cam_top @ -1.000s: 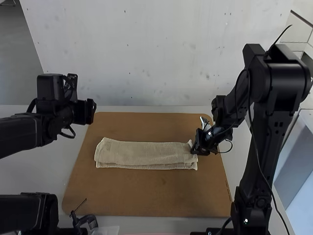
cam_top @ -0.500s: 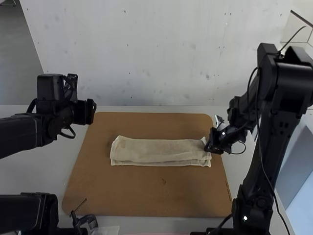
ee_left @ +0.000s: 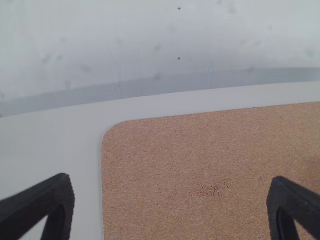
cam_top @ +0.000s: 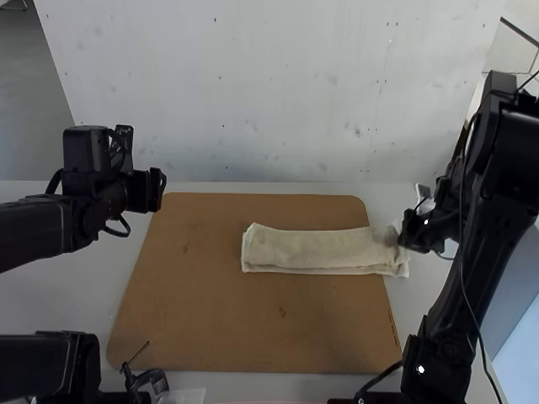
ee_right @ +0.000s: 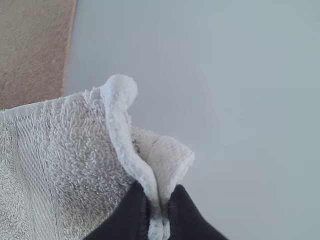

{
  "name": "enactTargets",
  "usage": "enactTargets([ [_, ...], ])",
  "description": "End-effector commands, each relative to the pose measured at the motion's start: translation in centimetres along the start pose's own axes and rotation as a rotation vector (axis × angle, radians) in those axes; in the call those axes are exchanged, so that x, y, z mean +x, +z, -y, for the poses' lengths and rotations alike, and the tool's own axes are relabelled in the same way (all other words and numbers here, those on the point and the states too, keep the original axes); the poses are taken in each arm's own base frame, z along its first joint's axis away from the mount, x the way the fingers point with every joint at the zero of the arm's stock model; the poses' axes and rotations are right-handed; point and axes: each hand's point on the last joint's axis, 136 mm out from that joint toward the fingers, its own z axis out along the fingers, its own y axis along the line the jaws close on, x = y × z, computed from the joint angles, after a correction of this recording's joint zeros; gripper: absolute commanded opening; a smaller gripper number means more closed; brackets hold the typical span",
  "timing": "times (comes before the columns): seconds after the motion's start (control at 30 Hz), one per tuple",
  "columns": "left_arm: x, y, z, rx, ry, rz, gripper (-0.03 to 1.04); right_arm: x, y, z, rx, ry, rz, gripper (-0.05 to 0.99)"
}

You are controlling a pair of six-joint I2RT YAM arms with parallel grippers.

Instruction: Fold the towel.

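Observation:
The beige towel (cam_top: 316, 250) lies as a long folded strip, its right end past the brown board's right edge. At that end is my right gripper (cam_top: 404, 241); in the right wrist view the same gripper (ee_right: 159, 215) is shut on a pinched edge of the towel (ee_right: 75, 150). My left gripper (cam_top: 158, 192) is held above the board's far left corner, away from the towel. Seen from its own wrist, the left gripper (ee_left: 170, 205) stands open with its fingers wide apart and nothing between them.
A brown board (cam_top: 210, 328) lies on the light table (cam_top: 50, 295). A pale wall (cam_top: 253, 93) rises behind the table. Near the front left edge is a small black clamp-like object (cam_top: 147, 380).
The right gripper has moved to the right, dragging the towel along with it, so one end now reaches over the board's edge. The left arm has stayed still.

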Motion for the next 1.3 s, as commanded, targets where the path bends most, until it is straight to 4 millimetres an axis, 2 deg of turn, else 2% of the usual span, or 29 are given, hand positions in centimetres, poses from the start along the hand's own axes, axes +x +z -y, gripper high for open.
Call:
enactTargets([
  [0.0,0.8,0.2,-0.1,0.006,-0.018,-0.015,0.85,-2.9,-1.4,2.3,0.075,-0.049,0.076,0.02],
  [0.4,1.1,0.2,-0.6,-0.002,-0.024,-0.021,0.85,-4.0,-0.8,7.0,0.167,-0.054,0.093,0.02],
  [0.53,1.2,0.3,-0.6,-0.004,-0.025,-0.022,0.85,-4.6,-1.7,9.3,0.204,-0.043,0.115,0.02],
  [0.7,1.3,0.5,-0.6,-0.002,-0.027,-0.024,0.85,-4.9,-2.8,10.9,0.233,-0.034,0.136,0.02],
  [1.0,1.4,0.5,-0.6,0.001,-0.028,-0.022,0.85,-5.6,-4.0,11.4,0.251,-0.037,0.155,0.02],
  [1.27,1.3,0.5,-0.6,0.003,-0.029,-0.02,0.85,-7.1,-6.9,9.4,0.242,-0.053,0.178,0.02],
])
